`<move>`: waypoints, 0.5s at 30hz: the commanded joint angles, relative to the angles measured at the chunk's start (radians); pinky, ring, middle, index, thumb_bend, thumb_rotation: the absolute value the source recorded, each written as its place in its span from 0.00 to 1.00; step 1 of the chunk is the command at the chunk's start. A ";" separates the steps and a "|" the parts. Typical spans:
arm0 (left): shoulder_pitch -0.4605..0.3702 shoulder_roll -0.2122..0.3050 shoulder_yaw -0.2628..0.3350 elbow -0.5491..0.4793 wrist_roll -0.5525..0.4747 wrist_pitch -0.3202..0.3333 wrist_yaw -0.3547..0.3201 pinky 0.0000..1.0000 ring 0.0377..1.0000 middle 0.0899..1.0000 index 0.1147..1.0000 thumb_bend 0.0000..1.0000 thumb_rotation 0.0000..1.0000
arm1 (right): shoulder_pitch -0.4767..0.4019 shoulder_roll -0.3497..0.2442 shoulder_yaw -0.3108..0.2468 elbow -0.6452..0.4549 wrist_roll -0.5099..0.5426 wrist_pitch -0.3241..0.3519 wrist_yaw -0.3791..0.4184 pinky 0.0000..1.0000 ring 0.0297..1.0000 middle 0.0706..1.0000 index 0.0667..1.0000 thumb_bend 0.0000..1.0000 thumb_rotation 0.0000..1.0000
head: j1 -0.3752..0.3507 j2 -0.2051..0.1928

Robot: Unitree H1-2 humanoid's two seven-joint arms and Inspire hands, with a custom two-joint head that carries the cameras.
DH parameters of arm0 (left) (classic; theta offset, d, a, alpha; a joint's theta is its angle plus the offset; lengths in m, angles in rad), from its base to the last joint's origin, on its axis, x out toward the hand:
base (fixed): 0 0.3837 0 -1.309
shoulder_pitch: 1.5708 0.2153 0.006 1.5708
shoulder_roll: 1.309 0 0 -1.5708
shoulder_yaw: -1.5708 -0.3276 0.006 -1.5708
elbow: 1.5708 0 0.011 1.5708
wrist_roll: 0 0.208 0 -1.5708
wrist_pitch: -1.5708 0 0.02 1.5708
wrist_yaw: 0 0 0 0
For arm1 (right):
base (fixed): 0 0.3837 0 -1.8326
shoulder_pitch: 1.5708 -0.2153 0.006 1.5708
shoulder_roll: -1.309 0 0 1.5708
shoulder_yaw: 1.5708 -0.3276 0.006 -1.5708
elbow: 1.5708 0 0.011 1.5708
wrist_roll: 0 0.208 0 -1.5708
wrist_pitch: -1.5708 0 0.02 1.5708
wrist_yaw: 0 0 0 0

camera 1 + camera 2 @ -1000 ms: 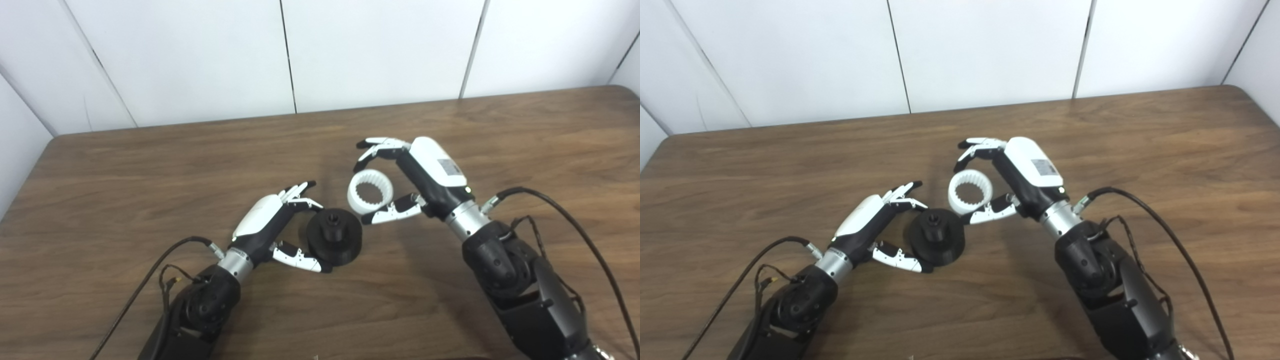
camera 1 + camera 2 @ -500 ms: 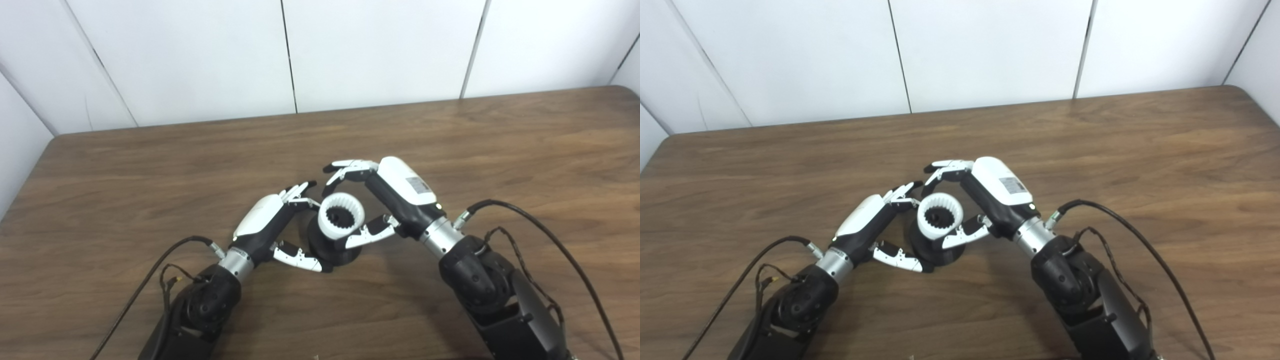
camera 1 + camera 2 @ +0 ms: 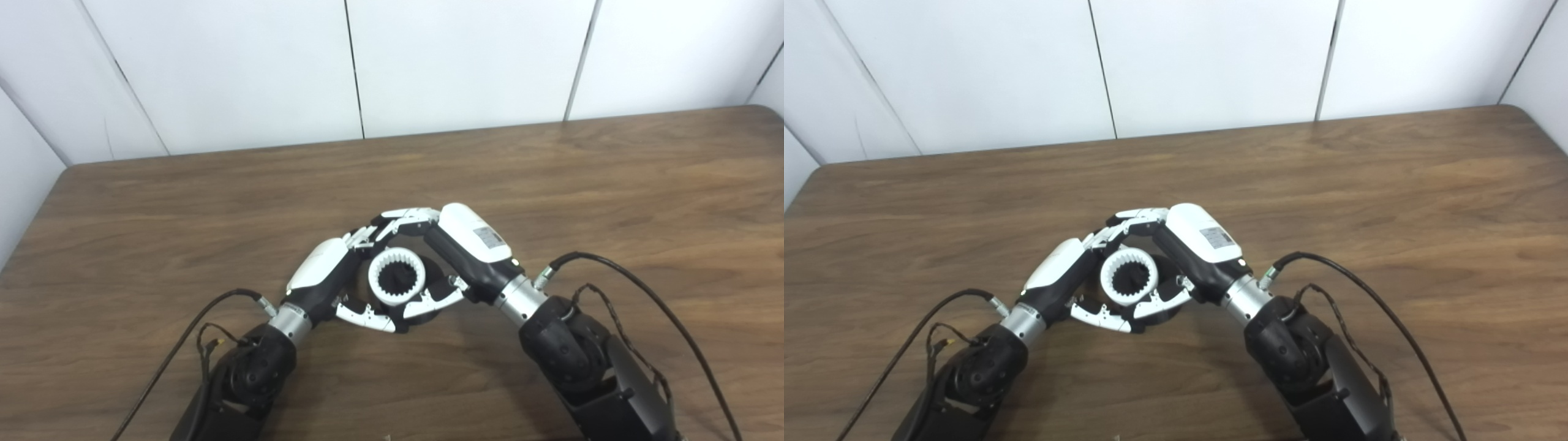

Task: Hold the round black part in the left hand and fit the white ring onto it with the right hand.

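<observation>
The round black part point(image 3: 436, 274) rests on the brown table point(image 3: 184, 208), mostly covered by the two hands. My left hand point(image 3: 327, 275) cups its left side, fingers behind it and thumb in front, holding it. The white toothed ring point(image 3: 397, 284) sits over the black part's centre hub, which shows dark through its middle. My right hand point(image 3: 456, 251) is shut on the ring, fingers curled over the far rim and thumb against the near rim. The fingertips of both hands overlap behind the ring.
Black cables point(image 3: 643, 288) trail from both wrists across the table point(image 3: 1366, 184). A white panelled wall point(image 3: 367, 61) stands behind the table's far edge.
My right hand has carried the white ring left, from beside the black part to over its hub. The left hand and the black part stayed where they were.
</observation>
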 commanded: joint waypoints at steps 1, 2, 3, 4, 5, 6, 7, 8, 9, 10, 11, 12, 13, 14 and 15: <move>-0.014 0.000 -0.010 -0.020 0.009 0.001 -0.016 1.00 1.00 1.00 0.59 0.97 0.32 | -0.027 0.007 -0.001 -0.004 -0.006 -0.026 -0.006 0.84 0.82 0.80 0.45 0.52 0.14 | 0.000 0.001; -0.013 0.000 -0.010 -0.022 0.010 0.002 -0.017 1.00 1.00 1.00 0.59 0.96 0.32 | -0.027 0.007 0.000 0.000 -0.009 -0.026 -0.006 0.84 0.82 0.80 0.45 0.52 0.14 | 0.000 0.001; -0.013 0.000 -0.011 -0.023 0.010 0.003 -0.017 1.00 1.00 1.00 0.59 0.96 0.32 | -0.027 0.007 0.000 0.002 -0.011 -0.027 -0.006 0.84 0.82 0.80 0.45 0.52 0.14 | 0.000 0.001; -0.013 0.000 -0.011 -0.022 0.010 0.003 -0.017 1.00 1.00 1.00 0.59 0.96 0.32 | -0.027 0.007 0.000 0.006 -0.013 -0.028 -0.007 0.84 0.82 0.80 0.45 0.52 0.14 | 0.000 0.001; -0.013 0.000 -0.011 -0.022 0.010 0.003 -0.018 1.00 1.00 1.00 0.59 0.97 0.32 | -0.028 0.006 -0.001 0.011 -0.014 -0.031 -0.009 0.84 0.82 0.80 0.45 0.52 0.14 | -0.001 0.001; -0.013 0.000 -0.011 -0.022 0.009 0.004 -0.018 1.00 1.00 1.00 0.59 0.97 0.31 | -0.029 0.006 -0.001 0.014 -0.015 -0.032 -0.010 0.83 0.82 0.80 0.45 0.52 0.14 | -0.001 0.001; -0.013 0.001 -0.011 -0.020 0.009 0.003 -0.018 1.00 1.00 1.00 0.59 0.97 0.31 | -0.030 0.005 -0.002 0.019 -0.015 -0.037 -0.014 0.83 0.81 0.80 0.45 0.52 0.14 | -0.003 0.001; -0.014 0.001 -0.011 -0.019 0.008 0.001 -0.018 1.00 1.00 1.00 0.59 0.97 0.31 | -0.031 0.004 -0.004 0.024 -0.015 -0.041 -0.017 0.83 0.81 0.80 0.45 0.52 0.14 | -0.003 0.001; -0.014 0.002 -0.011 -0.017 0.007 0.000 -0.018 1.00 1.00 1.00 0.59 0.97 0.32 | -0.033 0.003 -0.005 0.028 -0.015 -0.046 -0.020 0.82 0.81 0.80 0.45 0.52 0.15 | -0.006 0.000; -0.014 0.002 -0.011 -0.015 0.007 -0.001 -0.018 1.00 1.00 1.00 0.59 0.97 0.32 | -0.035 0.003 -0.008 0.031 -0.015 -0.048 -0.022 0.82 0.81 0.80 0.45 0.52 0.15 | -0.006 0.000; -0.014 0.003 -0.011 -0.014 0.006 -0.002 -0.018 1.00 1.00 1.00 0.59 0.97 0.33 | -0.037 0.002 -0.011 0.031 -0.015 -0.044 -0.020 0.82 0.81 0.80 0.45 0.52 0.15 | -0.006 0.000; -0.014 0.003 -0.009 -0.013 0.003 -0.004 -0.018 1.00 1.00 1.00 0.59 0.97 0.33 | -0.040 0.002 -0.014 0.027 -0.018 -0.036 -0.015 0.83 0.81 0.80 0.45 0.52 0.14 | -0.012 0.001; -0.013 0.004 -0.008 -0.011 -0.001 -0.007 -0.017 1.00 1.00 1.00 0.58 0.97 0.33 | -0.044 0.002 -0.017 0.023 -0.021 -0.027 -0.010 0.83 0.81 0.80 0.45 0.52 0.15 | -0.012 0.001; -0.013 0.004 -0.006 -0.008 -0.006 -0.011 -0.017 1.00 1.00 1.00 0.58 0.96 0.33 | -0.046 0.002 -0.020 0.021 -0.022 -0.022 -0.008 0.83 0.82 0.80 0.45 0.52 0.15 | -0.017 0.000; -0.013 0.005 -0.005 -0.007 -0.010 -0.013 -0.017 1.00 1.00 1.00 0.57 0.96 0.33 | -0.049 0.002 -0.025 0.020 -0.021 -0.020 -0.008 0.83 0.81 0.80 0.45 0.52 0.15 | -0.017 0.000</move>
